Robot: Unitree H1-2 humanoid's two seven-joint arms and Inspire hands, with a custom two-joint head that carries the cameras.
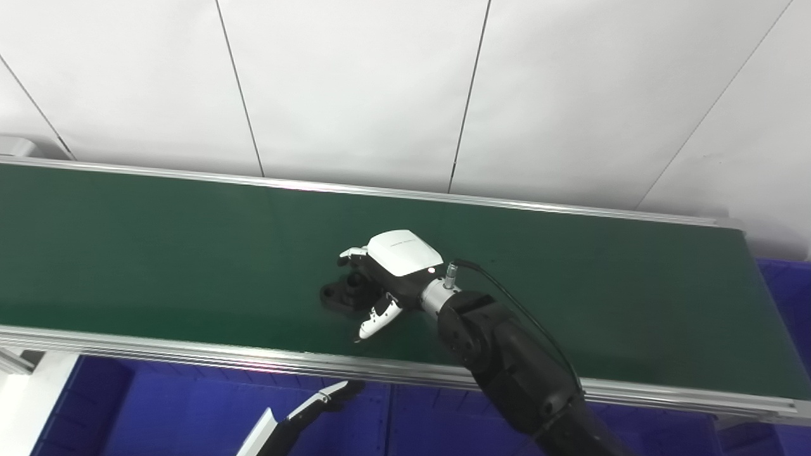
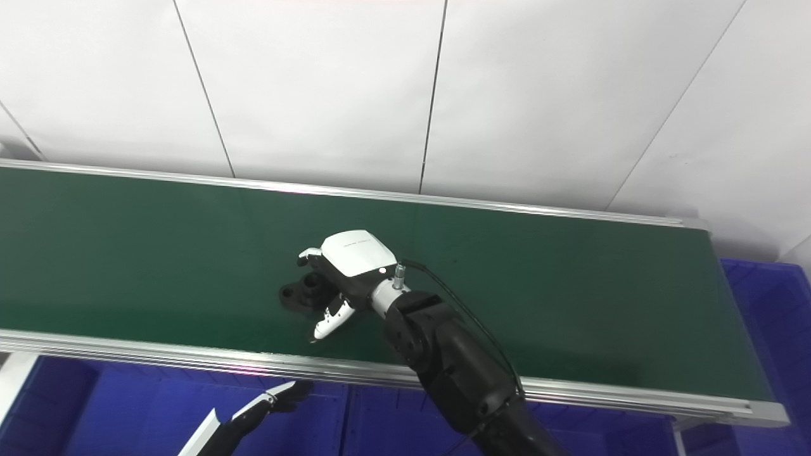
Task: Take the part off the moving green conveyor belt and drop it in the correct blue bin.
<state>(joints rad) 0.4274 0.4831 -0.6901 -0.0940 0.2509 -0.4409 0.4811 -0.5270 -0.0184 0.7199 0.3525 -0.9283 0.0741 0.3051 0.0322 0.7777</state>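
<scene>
Right hand (image 1: 386, 272) is over the middle of the green conveyor belt (image 1: 158, 253), arm coming in from bottom right across the near rail (image 1: 158, 351). White back shell faces up, fingers point left. The black part (image 1: 342, 292) lies on the belt directly under and left of the fingers. It is dark on dark green, so its shape is hard to read. Upper white fingertip (image 1: 350, 253) sits above the part, and the thumb (image 1: 378, 320) is splayed toward the near rail on the part's other side. Fingers are spread and bracket the part. I can't tell whether they are actually touching it, and it doesn't look clamped. The part looks like it rests flat on the belt.

Left hand (image 1: 329, 394) is low, below the near rail, over the blue bin (image 1: 158, 411). Only its dark fingers and white forearm cover show. Fingers look loosely extended with nothing in them, but the view is partial.

View differences:
- The right eye view shows the part more clearly. A lobe with a round hole sticks out left of the fingers, and a raised boss sits nearer the palm.
- The right eye view also shows the belt's right end and frame corner (image 2: 770, 415) in full, plus more of a second blue bin (image 2: 770, 316) past the end.
- The left eye view crops that corner. It shows a grey unit (image 1: 16, 147) at the far left behind the belt, which is barely visible in the other view.

White panelled wall (image 1: 355, 88) runs behind the belt.
</scene>
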